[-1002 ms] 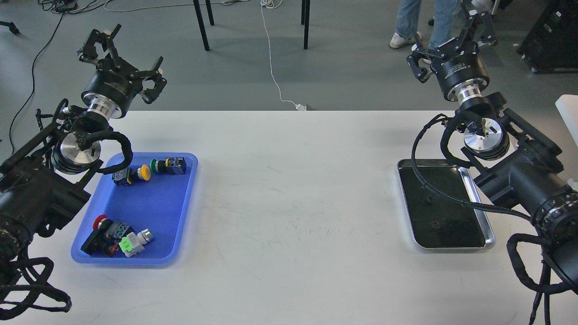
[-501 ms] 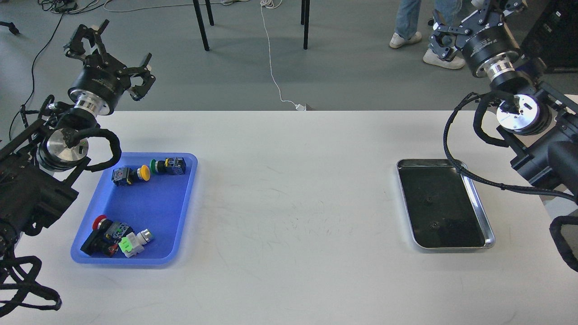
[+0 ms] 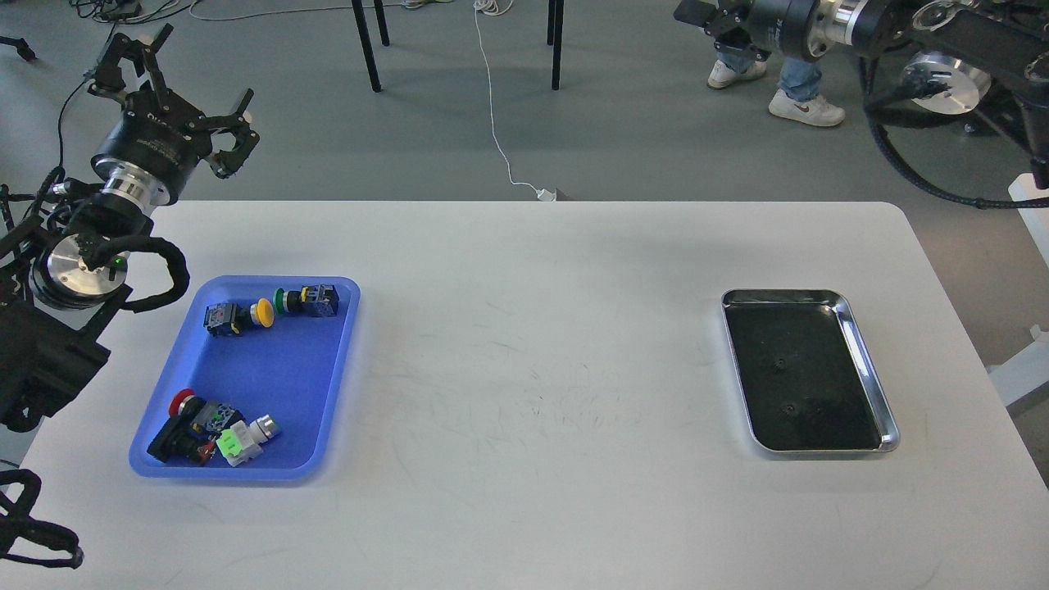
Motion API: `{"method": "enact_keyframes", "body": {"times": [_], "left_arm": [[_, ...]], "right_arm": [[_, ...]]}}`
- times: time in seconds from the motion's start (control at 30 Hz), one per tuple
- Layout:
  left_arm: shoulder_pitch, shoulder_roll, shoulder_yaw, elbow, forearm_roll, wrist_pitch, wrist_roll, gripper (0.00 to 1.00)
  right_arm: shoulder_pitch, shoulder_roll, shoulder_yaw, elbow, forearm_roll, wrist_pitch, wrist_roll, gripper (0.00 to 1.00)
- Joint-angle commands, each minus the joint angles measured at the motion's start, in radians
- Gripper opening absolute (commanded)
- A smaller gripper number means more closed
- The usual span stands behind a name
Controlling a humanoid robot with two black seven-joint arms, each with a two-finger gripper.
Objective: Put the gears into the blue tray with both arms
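The left gripper [image 3: 176, 94] is hanging up past the table's far-left corner, out over the floor, with its claw fingers spread wide and nothing in them. The left arm [image 3: 49, 328] is coming in along the left edge, just beside the blue tray [image 3: 270, 377] but not touching it.

The right gripper [image 3: 705, 16] is way up in the top right corner, pointing left, off the table completely. It's dark and partly cut off by the edge of the view, so I honestly can't tell how far its fingers are apart. The right arm [image 3: 942, 41] is stretching across the top right, well apart from everything on the table [image 3: 533, 369].

The blue tray is sitting on the left side of the table, and it's holding push-button switches: a yellow-capped one [image 3: 238, 316] and a green-capped one [image 3: 307, 301] near its far end, a red-capped one [image 3: 184, 418] and a pale one with a green bit [image 3: 246, 437] bunched up in its near corner.

The gears [image 3: 778, 360] are lying in the steel tray [image 3: 869, 360] on the right side, on its black lining. I'm making out two small dark rings, one near the middle and one [image 3: 789, 407] closer to the near end. They're really hard to see against the black.
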Motion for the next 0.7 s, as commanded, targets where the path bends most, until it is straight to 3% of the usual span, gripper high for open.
{"method": "enact_keyframes", "body": {"times": [0.0,0.27,0.67], "left_arm": [[0.000,0.018,0.000,0.000,0.000,0.000,0.000,0.98],[0.000,0.035,0.000,0.000,0.000,-0.004,-0.005,0.98],[0.005,0.046,-0.002,0.002,0.000,-0.005,-0.008,0.98]], "right_arm": [[0.073,-0.008,-0.141,0.124,-0.210,0.001,-0.005,0.99],[0.095,-0.106,-0.391,0.381,-0.520,-0.007,0.004,0.99],[-0.062,-0.139,-0.543,0.372,-0.688,-0.096,-0.013,0.98]]}}
